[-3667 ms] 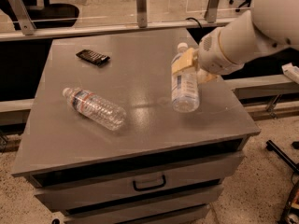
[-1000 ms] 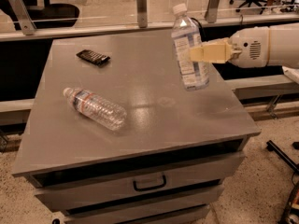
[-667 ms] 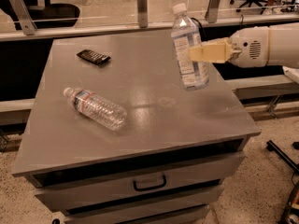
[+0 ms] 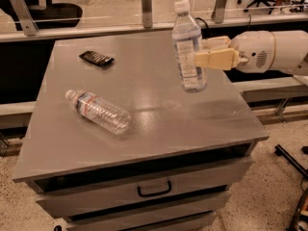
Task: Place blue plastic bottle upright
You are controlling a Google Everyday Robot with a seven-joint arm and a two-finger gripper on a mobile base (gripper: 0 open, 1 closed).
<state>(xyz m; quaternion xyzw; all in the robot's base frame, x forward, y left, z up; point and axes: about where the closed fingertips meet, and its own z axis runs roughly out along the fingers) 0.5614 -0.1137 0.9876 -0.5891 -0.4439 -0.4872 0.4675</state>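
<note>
I have the gripper (image 4: 199, 52) out over the right rear part of the surface (image 4: 144, 83), reaching in from the right on the white arm (image 4: 274, 52). Its 2 tan fingers (image 4: 216, 59) are clenched on the blue bottle (image 4: 187, 42) at mid-height. The blue bottle is close to upright, cap up and leaning slightly left, and its base looks clear of the surface, though I cannot be sure of the gap.

The right edge of the surface runs just beside and below the arm. Behind the blue bottle is the rear edge, then a rail (image 4: 147, 6) with glass panels. The patch under the blue bottle is bare, and so is the stretch from there to the front right corner.

To the left, well apart, a ribbed bottle (image 4: 98, 111) lies on its side, cap toward the left rear. A dark flat thing (image 4: 96, 58) sits near the left rear corner, too small for me to identify. Neither is near the fingers. Below the front edge I see 1 drawer (image 4: 154, 189) with a dark handle.
</note>
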